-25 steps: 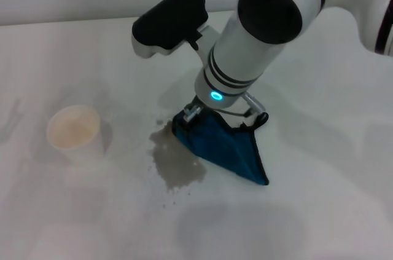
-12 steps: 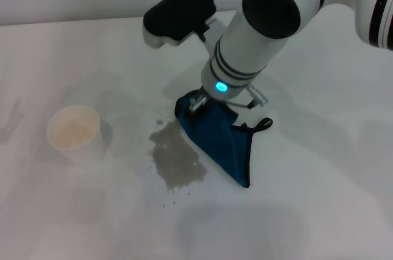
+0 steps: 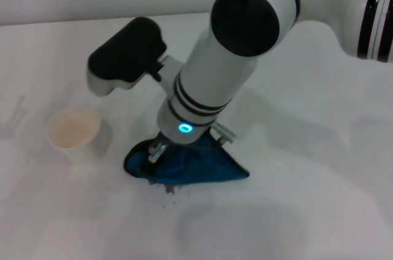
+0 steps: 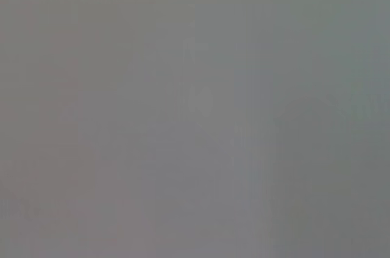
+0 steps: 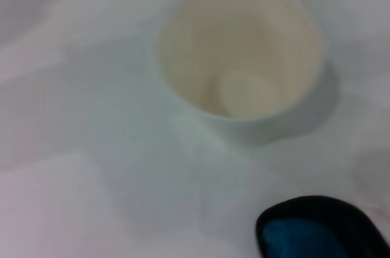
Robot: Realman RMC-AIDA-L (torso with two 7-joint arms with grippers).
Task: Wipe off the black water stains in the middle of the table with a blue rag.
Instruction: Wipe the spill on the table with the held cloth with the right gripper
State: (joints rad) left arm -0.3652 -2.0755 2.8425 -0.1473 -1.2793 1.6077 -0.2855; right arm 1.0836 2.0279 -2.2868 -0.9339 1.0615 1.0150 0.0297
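Folded blue cloth rag w/ black edging (image 3: 190, 171) lies bunched on the broad white smooth tabletop (image 3: 307, 211), mid-table, pressed down under the right gripper (image 3: 161, 151). Rag sits over the spot of the grey-brown water stain; only a few dark specks (image 3: 169, 190) show at its near edge, rest of the blotch is hidden by cloth. One corner of rag points toward the robot's right, rounded black-edged fold toward the left, near the cup.

Right gripper: metal fingers (image 3: 156, 152) dig into top of the rag, holding it; arm's white forearm w/ lit teal ring (image 3: 184, 128) slants down from upper right; black wrist cam block (image 3: 126, 54) sticks out left.

White paper cup (image 3: 73, 133) stands upright just beside the rag, apart from it. Right wrist view: cup (image 5: 237, 57) open-mouthed, empty, w/ rag's rounded edge (image 5: 317, 230) close by, not touching.

Left gripper: not seen in head view; left wrist view is flat grey, nothing to make out.
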